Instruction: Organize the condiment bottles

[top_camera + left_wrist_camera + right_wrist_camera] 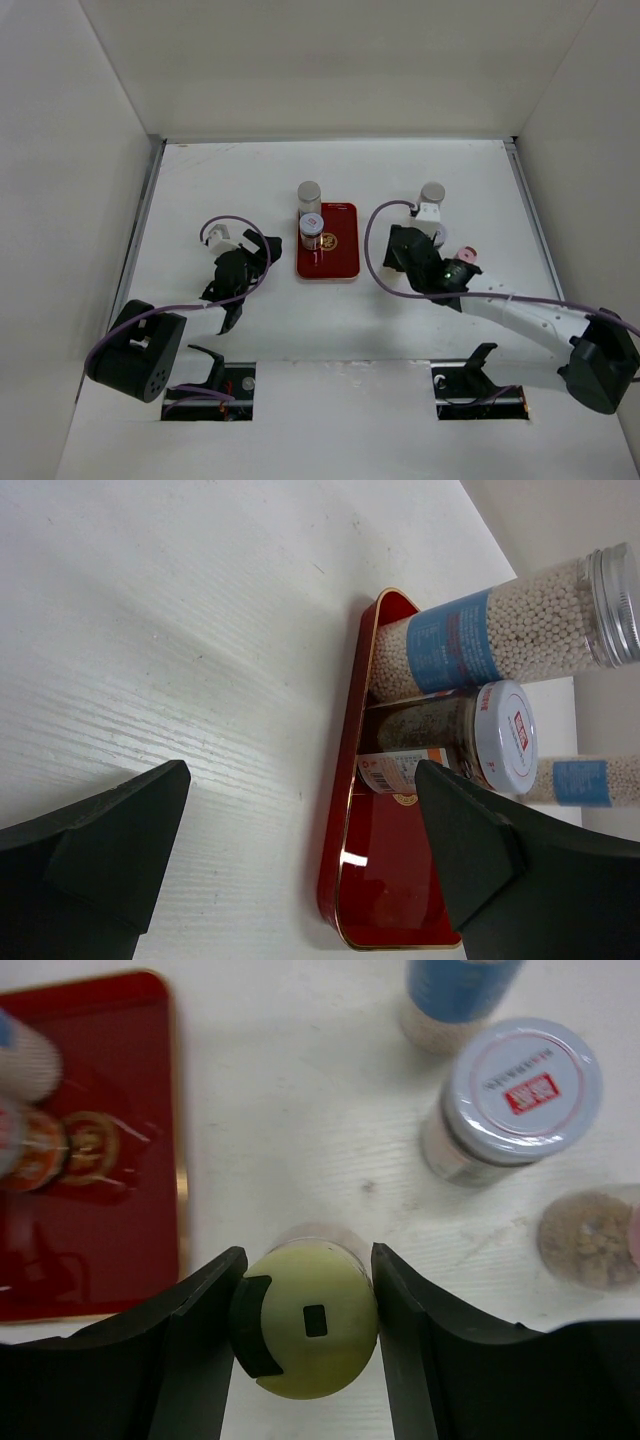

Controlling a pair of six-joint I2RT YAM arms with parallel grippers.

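Two condiment bottles stand at the far end of the red tray [335, 258]: a grey-capped one [309, 192] and a white-capped one [312, 226]. The left wrist view shows them as a blue-labelled bottle of white beads [500, 630] and a white-capped bottle [470, 735]. My right gripper [308, 1256] slants, more sideways than down, right of the tray, shut on a yellow-green-capped bottle [312, 1325]; in the top view the gripper [405, 250] hides that bottle. My left gripper [300, 780] is open and empty, left of the tray [400, 880].
Beside the right gripper stand a white-capped bottle [522, 1085], a blue-labelled bottle [455, 995] and a bottle of brown contents [590, 1240]. The top view shows a grey-capped bottle [433, 192] and a pink cap [464, 252]. White walls enclose the table.
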